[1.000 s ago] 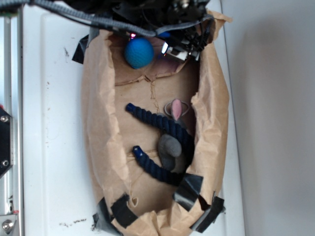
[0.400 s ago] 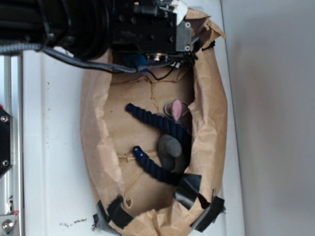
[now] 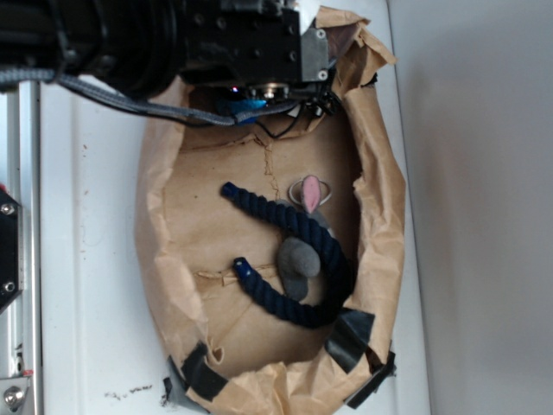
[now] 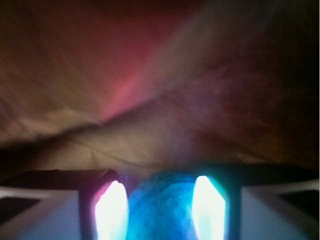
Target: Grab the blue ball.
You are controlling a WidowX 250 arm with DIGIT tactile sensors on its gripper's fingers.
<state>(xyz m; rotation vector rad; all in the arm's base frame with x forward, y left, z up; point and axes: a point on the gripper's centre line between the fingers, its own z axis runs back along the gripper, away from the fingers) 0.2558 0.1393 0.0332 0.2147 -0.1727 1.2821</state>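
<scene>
Blue ball [image 4: 161, 206] sits between gripper [image 4: 159, 207] fingers [image 4: 111, 210], both pads tight against it. Paper bag [image 3: 168, 216] around it; rope [image 3: 294, 229] and plush mouse [image 3: 298, 264] lower in bag.

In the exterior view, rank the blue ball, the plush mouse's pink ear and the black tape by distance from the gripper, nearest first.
1. blue ball: at the gripper, mostly hidden beneath it.
2. pink ear: mid-bag, right of centre.
3. black tape: on the bag's far bottom edge.

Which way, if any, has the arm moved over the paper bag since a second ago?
Yes. The arm has come down the picture over the bag's top end, covering most of the blue ball; the rope stayed put.
</scene>
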